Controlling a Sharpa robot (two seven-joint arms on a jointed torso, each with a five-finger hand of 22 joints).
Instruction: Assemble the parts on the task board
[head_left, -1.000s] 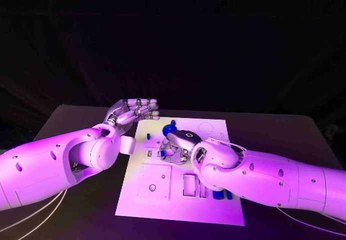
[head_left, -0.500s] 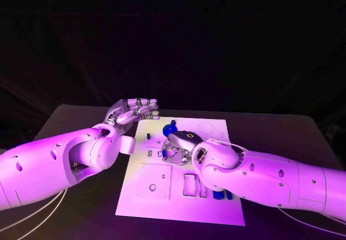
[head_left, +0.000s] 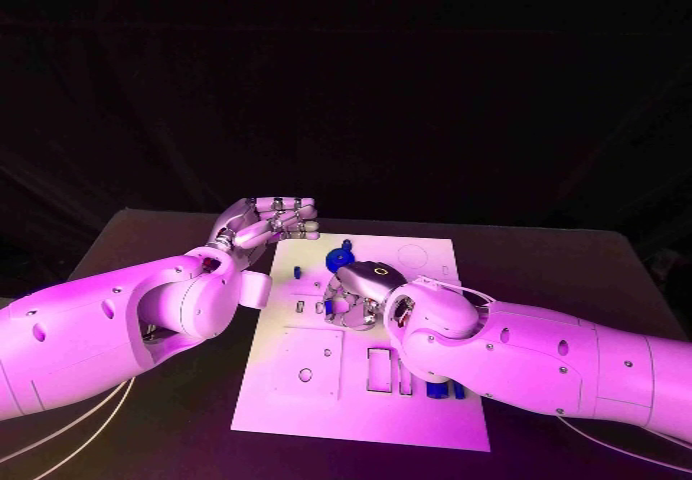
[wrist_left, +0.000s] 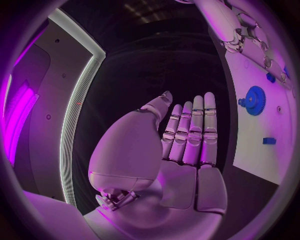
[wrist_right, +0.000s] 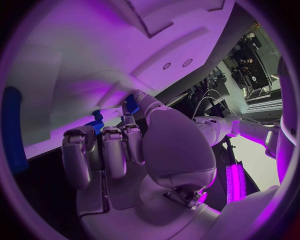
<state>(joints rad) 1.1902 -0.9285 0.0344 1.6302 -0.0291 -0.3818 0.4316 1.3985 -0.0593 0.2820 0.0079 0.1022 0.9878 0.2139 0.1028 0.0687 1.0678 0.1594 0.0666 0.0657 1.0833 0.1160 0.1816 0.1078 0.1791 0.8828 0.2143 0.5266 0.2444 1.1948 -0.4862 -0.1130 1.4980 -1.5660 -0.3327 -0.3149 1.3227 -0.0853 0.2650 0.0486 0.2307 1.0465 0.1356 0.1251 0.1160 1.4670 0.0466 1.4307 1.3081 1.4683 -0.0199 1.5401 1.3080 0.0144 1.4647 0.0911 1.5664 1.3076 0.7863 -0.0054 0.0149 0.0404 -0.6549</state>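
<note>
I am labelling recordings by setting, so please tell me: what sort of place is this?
Probably a robotics lab or test bench, not a home or factory line. A white task board with slots and small blue parts, such as a gear, lies on a black table against a dark backdrop, and equipment racks show in the right wrist view.

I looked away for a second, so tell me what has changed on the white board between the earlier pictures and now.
Almost nothing. The right hand stays low over the middle of the white task board, fingers curled at a small blue part; any shift is too slight to call. The left hand still hovers open, fingers together, off the board's far left corner. The blue gear lies where it was.
</note>
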